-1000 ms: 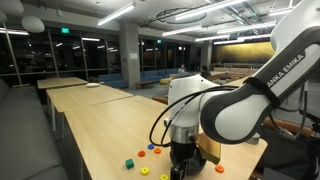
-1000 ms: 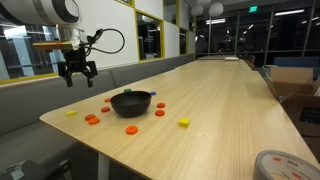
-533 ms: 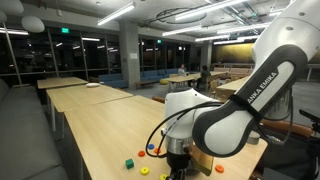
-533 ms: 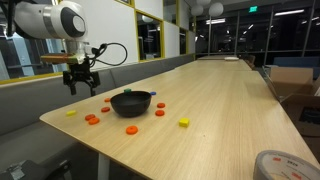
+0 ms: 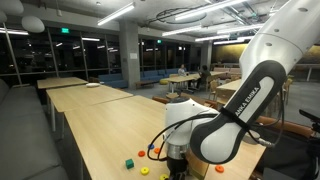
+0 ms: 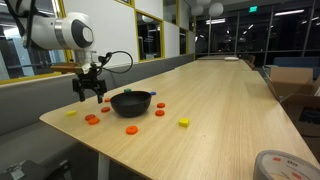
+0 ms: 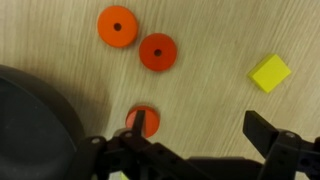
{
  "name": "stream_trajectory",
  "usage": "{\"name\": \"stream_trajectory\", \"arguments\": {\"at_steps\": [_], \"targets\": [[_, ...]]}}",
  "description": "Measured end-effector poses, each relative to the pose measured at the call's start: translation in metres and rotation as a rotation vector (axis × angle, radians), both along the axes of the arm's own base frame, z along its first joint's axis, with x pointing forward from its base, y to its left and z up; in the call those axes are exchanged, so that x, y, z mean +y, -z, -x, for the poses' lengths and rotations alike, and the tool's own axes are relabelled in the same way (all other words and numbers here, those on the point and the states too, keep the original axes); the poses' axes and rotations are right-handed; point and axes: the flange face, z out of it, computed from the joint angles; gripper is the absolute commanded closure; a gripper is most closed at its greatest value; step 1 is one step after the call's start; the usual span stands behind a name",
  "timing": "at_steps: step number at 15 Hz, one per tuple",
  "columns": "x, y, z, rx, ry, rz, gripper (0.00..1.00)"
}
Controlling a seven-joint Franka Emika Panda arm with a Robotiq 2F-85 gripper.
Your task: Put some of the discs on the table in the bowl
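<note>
The black bowl (image 6: 131,101) stands near the end of the pale wood table (image 6: 220,110). Several small discs lie around it, among them an orange disc (image 6: 92,120) and a red disc (image 6: 160,113). My gripper (image 6: 88,92) hangs open just above the table, beside the bowl. In the wrist view the open gripper (image 7: 203,128) holds nothing. One finger covers part of a red-orange disc (image 7: 141,120). An orange disc (image 7: 117,26) and a red disc (image 7: 157,51) lie beyond it. The bowl's rim (image 7: 35,120) fills the lower left of that view.
A yellow square piece (image 7: 270,73) lies near the other finger. A small green cube (image 5: 129,163) and more discs sit by the gripper (image 5: 178,160) in an exterior view. A tape roll (image 6: 278,166) lies at the near table corner. More tables stand behind.
The arm has come down and moved toward the bowl, bringing the open gripper from well above the table to just over the discs beside the bowl.
</note>
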Motion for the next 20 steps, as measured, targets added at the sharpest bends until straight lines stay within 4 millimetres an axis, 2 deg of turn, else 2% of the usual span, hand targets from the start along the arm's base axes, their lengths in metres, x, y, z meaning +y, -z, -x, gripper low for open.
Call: {"name": "stream_trajectory", "arguments": {"at_steps": [8, 20], "targets": [[-0.01, 0.023, -0.008, -0.027, 0.081, 0.022, 0.0], [-0.026, 0.025, -0.018, -0.045, 0.149, 0.018, 0.0]]}}
